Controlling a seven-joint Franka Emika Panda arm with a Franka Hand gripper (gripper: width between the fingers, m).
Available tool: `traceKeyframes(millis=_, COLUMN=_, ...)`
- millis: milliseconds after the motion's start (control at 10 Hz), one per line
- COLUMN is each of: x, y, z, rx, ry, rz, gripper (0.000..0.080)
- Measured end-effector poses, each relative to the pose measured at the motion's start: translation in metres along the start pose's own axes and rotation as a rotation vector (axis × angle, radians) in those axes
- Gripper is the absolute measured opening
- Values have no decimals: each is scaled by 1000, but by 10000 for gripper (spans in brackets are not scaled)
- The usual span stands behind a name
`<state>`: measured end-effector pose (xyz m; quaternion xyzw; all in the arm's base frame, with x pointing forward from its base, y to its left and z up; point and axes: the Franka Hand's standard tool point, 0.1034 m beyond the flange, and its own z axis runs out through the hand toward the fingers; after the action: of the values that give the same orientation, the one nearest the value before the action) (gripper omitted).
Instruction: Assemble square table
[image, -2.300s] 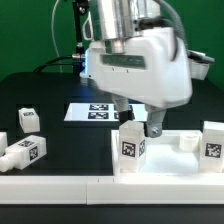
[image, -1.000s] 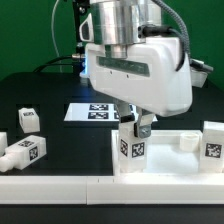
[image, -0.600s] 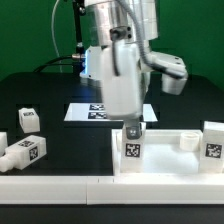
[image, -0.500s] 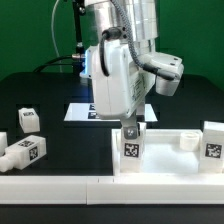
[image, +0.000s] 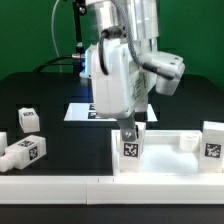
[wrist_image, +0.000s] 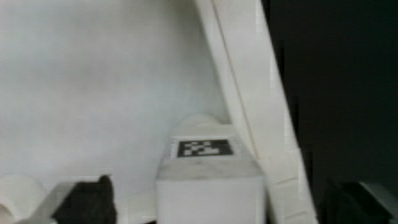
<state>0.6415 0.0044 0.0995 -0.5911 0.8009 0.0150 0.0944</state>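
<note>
Robot hand (image: 130, 127) over an upright leg (image: 131, 150) at the square panel (image: 168, 160) corner; the jaws are opening. If only half-seated, the leg could topple.

Tagged white leg (image: 131, 148) stands upright on panel (image: 168, 162) corner.

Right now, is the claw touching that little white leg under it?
Cannot tell. In the exterior view the gripper overlaps the leg; the wrist view is blurred.

Two legs stand on the square panel (image: 166, 166), the marker board (image: 82, 112) behind
</note>
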Motion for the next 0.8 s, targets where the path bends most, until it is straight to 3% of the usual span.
traceKeyframes(millis=200, x=-12, y=4, z=-23, rx=14, ry=-25, rz=2, gripper=638)
traceKeyframes(millis=300, x=-17, y=10, z=-24, rx=-14, ry=-30, rz=27, gripper=648)
traceKeyframes(millis=800, x=-17, y=12, z=-21, rx=-20, ry=-29, rz=20, gripper=648)
